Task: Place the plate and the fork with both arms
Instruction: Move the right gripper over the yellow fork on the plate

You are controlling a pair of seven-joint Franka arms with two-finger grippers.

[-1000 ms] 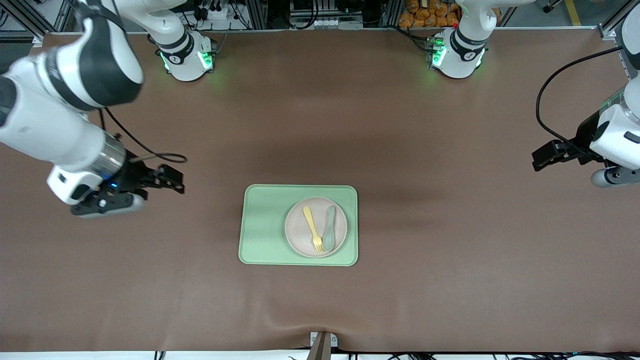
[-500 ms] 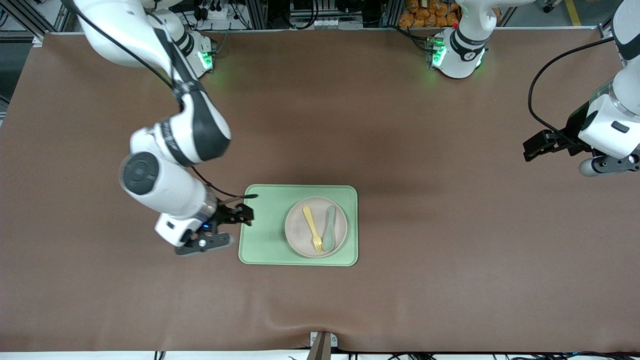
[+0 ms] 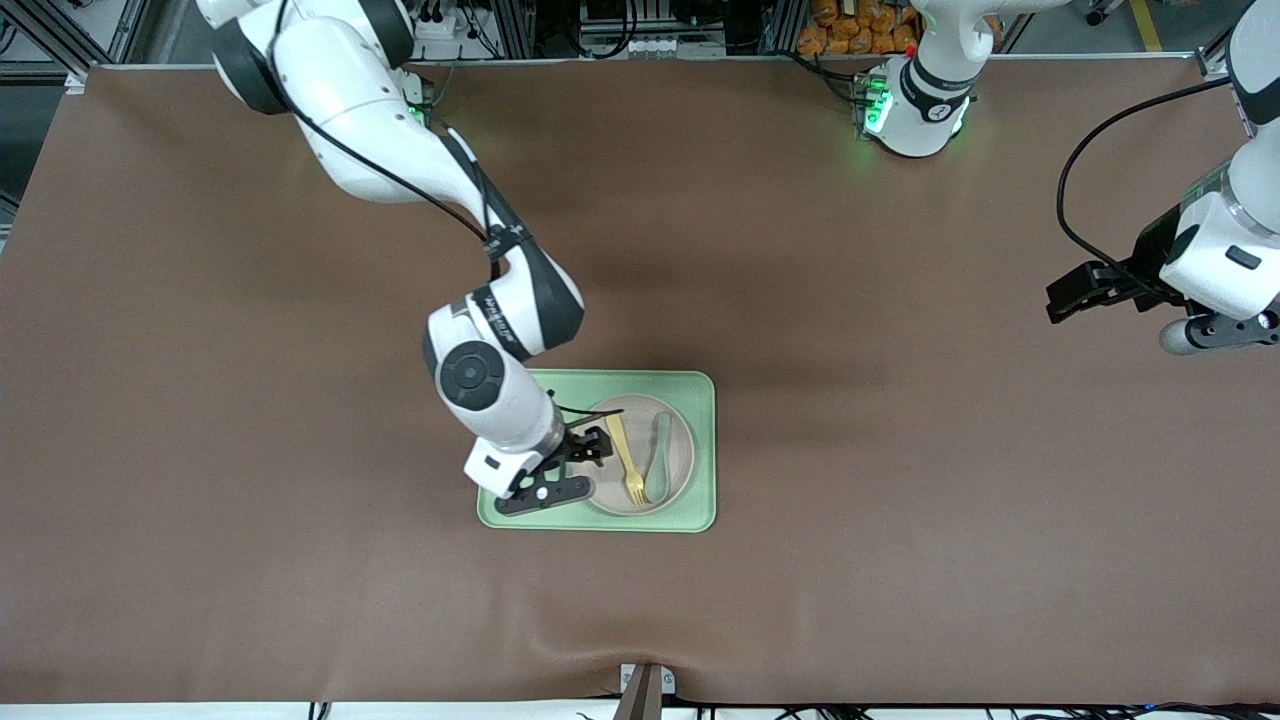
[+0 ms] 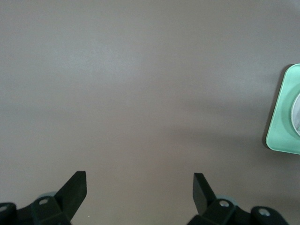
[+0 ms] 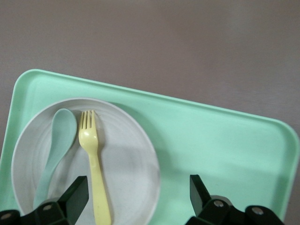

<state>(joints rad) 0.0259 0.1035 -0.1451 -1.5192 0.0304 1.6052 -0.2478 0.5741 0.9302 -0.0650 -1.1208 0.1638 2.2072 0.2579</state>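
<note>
On the brown table [image 3: 300, 560], the pale green rectangular tray [image 3: 520, 500] carries the round off-white speckled plate [image 3: 672, 478]. On the plate the small pale yellow plastic fork [image 3: 627, 459] and the muted teal-green spoon [image 3: 658, 470] lie side by side, tines and bowl pointing toward the front camera.

The right gripper [image 3: 590, 448] hangs over the plate's edge at the right arm's end, fingers spread and empty, probably lined up to take the fork's handle.

The right wrist view shows the handle [image 5: 99, 187] lying between the spread fingers [image 5: 75, 194].

The left gripper [image 4: 139, 183], fingers apart and empty, waits over bare table at its own end.
</note>
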